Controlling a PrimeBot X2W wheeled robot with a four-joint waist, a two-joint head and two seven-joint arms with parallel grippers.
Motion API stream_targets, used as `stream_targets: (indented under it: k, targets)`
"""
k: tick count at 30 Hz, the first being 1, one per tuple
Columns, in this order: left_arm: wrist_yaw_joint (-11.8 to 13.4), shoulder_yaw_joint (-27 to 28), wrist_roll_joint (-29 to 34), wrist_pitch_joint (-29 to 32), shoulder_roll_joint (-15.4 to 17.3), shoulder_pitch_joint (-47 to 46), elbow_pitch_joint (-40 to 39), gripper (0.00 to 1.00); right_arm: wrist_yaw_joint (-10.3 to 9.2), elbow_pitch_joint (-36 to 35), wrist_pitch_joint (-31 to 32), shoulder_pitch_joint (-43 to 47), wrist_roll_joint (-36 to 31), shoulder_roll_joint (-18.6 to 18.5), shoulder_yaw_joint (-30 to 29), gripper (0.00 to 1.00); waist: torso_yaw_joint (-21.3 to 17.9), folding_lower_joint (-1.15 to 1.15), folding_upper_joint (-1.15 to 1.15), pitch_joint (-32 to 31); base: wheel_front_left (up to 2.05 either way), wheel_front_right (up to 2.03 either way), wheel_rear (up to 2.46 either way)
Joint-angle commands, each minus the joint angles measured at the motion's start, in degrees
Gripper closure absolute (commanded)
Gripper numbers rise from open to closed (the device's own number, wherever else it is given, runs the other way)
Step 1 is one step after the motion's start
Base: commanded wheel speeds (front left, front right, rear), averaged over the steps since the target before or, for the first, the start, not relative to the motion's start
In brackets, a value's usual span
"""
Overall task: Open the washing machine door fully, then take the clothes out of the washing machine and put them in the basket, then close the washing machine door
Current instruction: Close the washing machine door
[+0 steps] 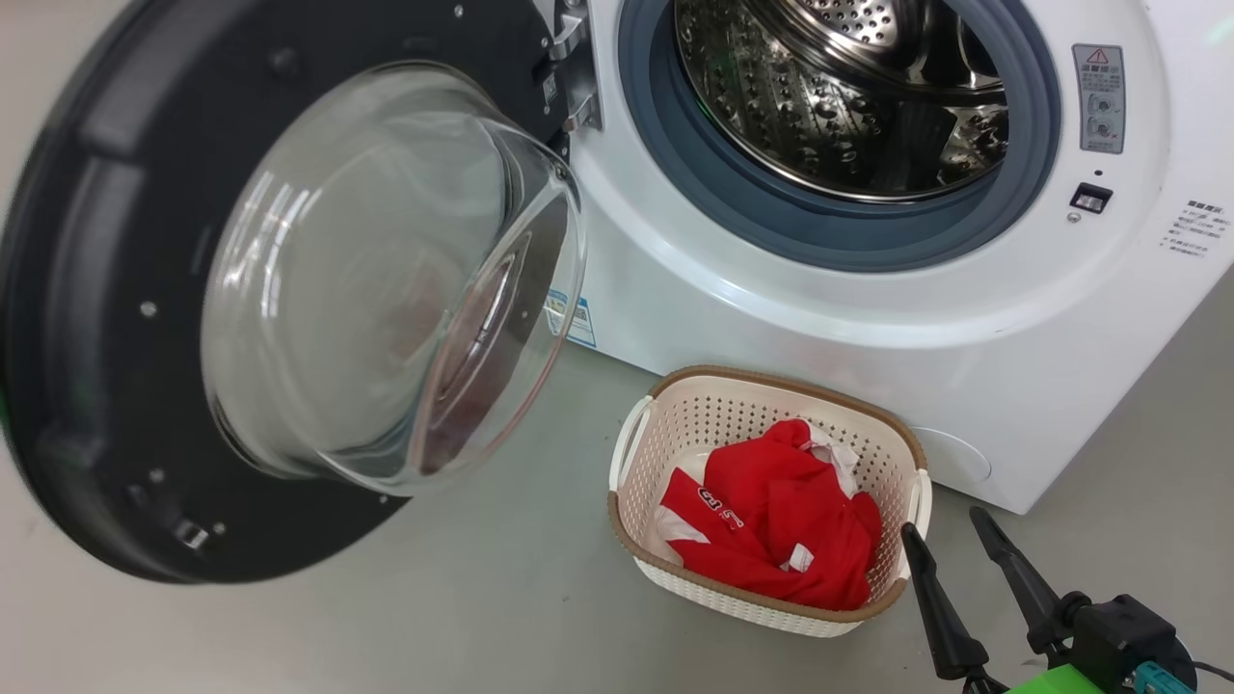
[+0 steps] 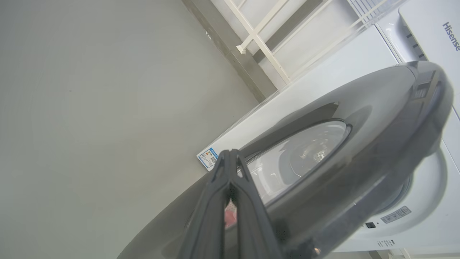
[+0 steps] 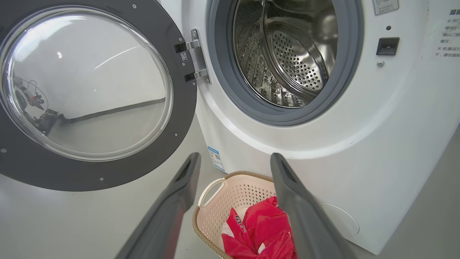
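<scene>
The washing machine [image 1: 868, 308] stands with its steel drum [image 1: 848, 96] open to view. Its door [image 1: 289, 289] hangs swung out to the left, glass bowl bulging toward me; the right wrist view shows the door [image 3: 90, 93] too. The red and white clothes [image 1: 771, 516] lie in the basket [image 1: 675, 414] on the floor in front of the machine. My right gripper [image 1: 945, 525] is open just right of the basket, nothing between its fingers. My left gripper [image 2: 230, 155] is shut and empty, its tips against the door's outer black rim [image 2: 359, 151].
Grey floor [image 1: 501, 617] stretches left of and in front of the basket. In the left wrist view a white railing [image 2: 258, 36] and a wall base run behind the machine. A small blue label [image 1: 578, 323] sits low on the washer's front.
</scene>
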Motion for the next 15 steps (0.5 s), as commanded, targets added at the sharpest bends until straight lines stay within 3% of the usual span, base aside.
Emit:
stream_targets:
  k: [1, 15]
  targets:
    - [-0.4, -0.3, -1.2, 1.7, 2.1, 1.4, -2.9, 1.0, 0.0, -1.2, -0.4, -0.1, -0.6, -0.2, 1.0, 0.0, -0.2, 0.0, 0.0, -0.3, 0.0, 0.0, 0.0]
    - [-0.4, -7.1, -13.4, 7.1, 2.4, 12.4, -24.4, 1.0, 0.0, -1.2, -0.4, 0.3, -0.7, 0.3, 0.2, 0.0, -1.5, 0.0, 0.0, -1.4, 0.0, 0.0, 0.0]
